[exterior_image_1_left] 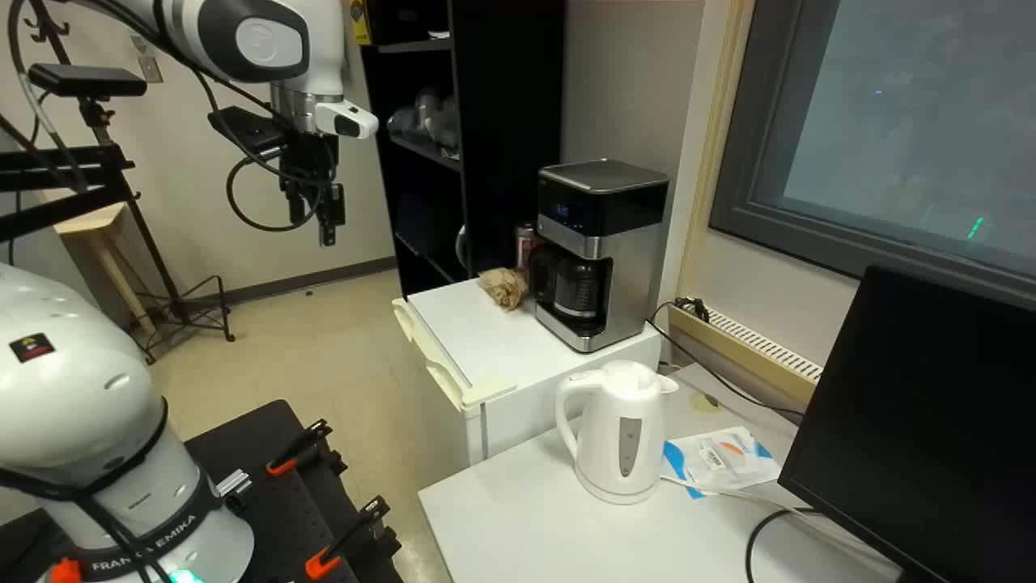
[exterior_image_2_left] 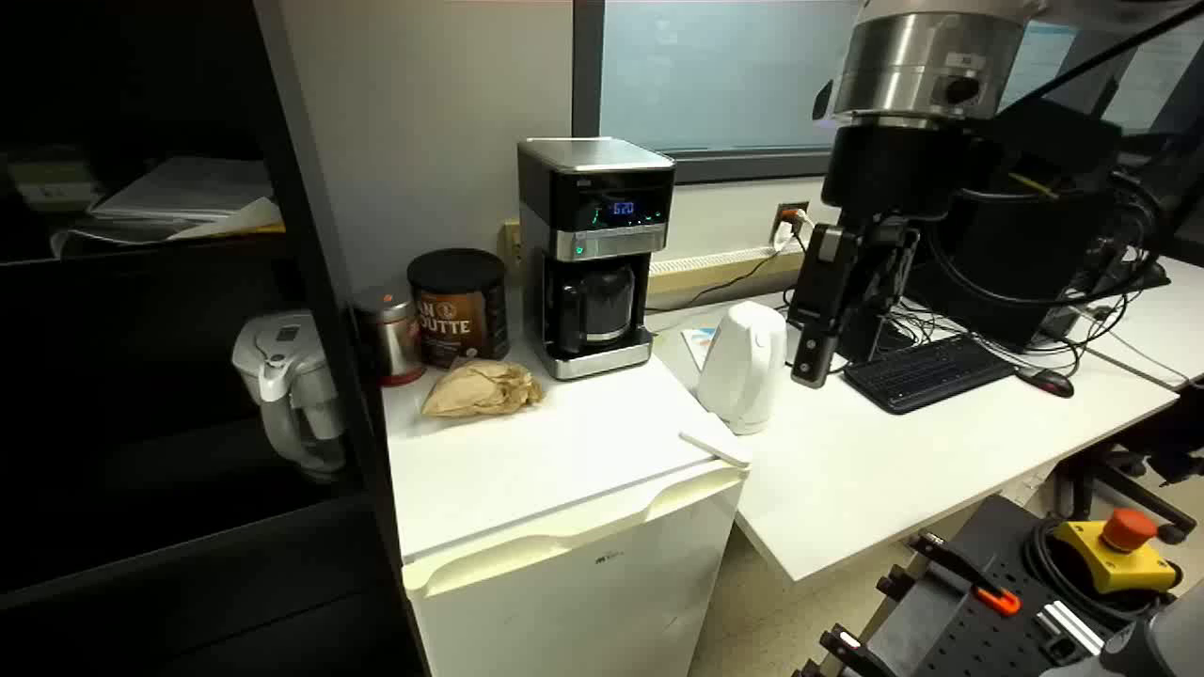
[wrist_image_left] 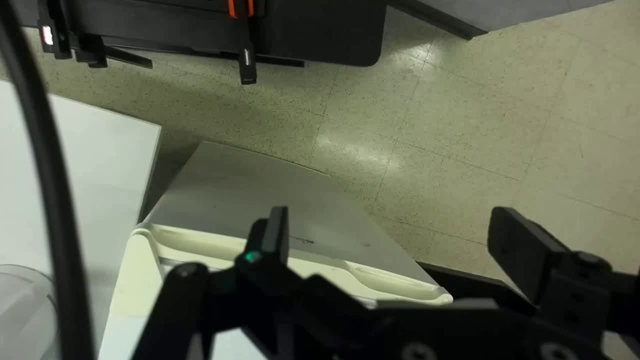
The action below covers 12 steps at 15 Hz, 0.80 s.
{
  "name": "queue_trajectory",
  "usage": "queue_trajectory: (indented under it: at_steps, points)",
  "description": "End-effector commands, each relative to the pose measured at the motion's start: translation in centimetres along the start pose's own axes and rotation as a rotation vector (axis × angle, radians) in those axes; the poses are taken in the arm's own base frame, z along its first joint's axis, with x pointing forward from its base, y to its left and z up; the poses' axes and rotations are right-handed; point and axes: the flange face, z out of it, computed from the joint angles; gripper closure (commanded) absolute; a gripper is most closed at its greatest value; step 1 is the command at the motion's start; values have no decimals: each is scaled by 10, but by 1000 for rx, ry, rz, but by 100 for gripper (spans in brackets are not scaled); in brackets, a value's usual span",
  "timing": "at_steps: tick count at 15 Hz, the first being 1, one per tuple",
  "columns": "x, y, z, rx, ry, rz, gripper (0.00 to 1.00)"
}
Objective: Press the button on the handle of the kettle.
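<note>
The cream-white kettle (exterior_image_1_left: 603,449) stands upright on the white desk, beside the small fridge. It also shows in an exterior view (exterior_image_2_left: 729,367). Its loop handle (exterior_image_1_left: 564,413) faces away from the spout, and it shows there too (exterior_image_2_left: 760,367). A button on the handle is too small to make out. In the wrist view, a pale rounded part of what looks like the kettle (wrist_image_left: 25,310) shows at the left edge. My gripper (exterior_image_1_left: 312,228) hangs in the air, pointing down, well apart from the kettle. Its fingers are wide apart with nothing between them in the wrist view (wrist_image_left: 390,220).
A coffee machine (exterior_image_2_left: 593,254) and a brown paper bag (exterior_image_2_left: 482,387) stand on the white fridge (exterior_image_2_left: 564,470). A monitor (exterior_image_1_left: 931,421), a packet (exterior_image_1_left: 720,455) and cables lie around the kettle on the desk. A black shelf (exterior_image_1_left: 506,121) rises behind the fridge. Clamps (exterior_image_1_left: 299,447) stick out from the robot's black table.
</note>
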Motion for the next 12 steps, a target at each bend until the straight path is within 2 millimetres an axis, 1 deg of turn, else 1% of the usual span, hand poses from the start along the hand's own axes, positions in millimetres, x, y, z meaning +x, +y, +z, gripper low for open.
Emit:
queue_trajectory:
  at_steps: [1,7,9,12]
  points:
    - [0,0,0,0,-1,0,0]
    - [2,2,0,-3,4,-4,0]
    - [8,9,3,-8,14,5,0]
    - [26,27,7,-23,37,52,0]
